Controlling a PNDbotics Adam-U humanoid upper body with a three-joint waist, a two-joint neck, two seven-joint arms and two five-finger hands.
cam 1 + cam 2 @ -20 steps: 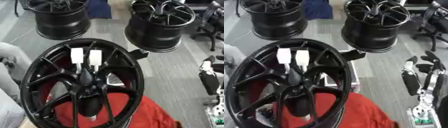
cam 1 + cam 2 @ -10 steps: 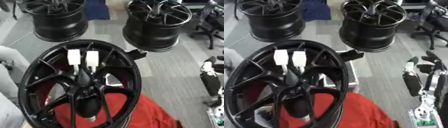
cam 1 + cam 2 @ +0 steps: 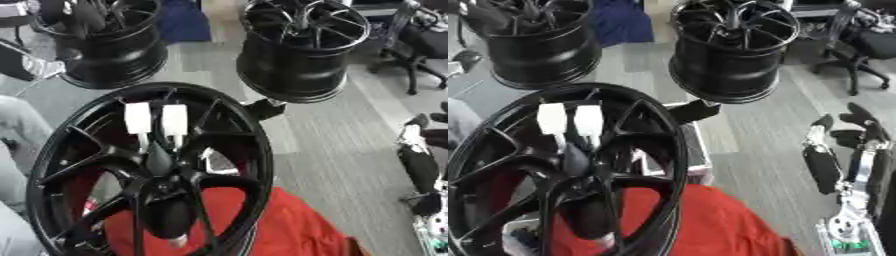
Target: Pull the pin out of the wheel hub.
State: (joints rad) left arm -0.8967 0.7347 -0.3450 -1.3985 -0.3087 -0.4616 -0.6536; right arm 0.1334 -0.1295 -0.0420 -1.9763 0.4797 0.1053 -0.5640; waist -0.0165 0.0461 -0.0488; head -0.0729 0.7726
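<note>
I see the black wheel [image 3: 149, 170] standing close in front of me, tilted, over a red cloth [image 3: 262, 225]. Two white pins [image 3: 156, 121] stick up side by side from among its spokes, just above the hub [image 3: 162, 182]. My right hand [image 3: 846, 150] hangs well off to the right, touching nothing; its fingers are spread open. My left hand shows at the upper left, by the far left wheel. Two more black wheels [image 3: 302, 47] stand raised above the grey floor [image 3: 341, 145] behind.
</note>
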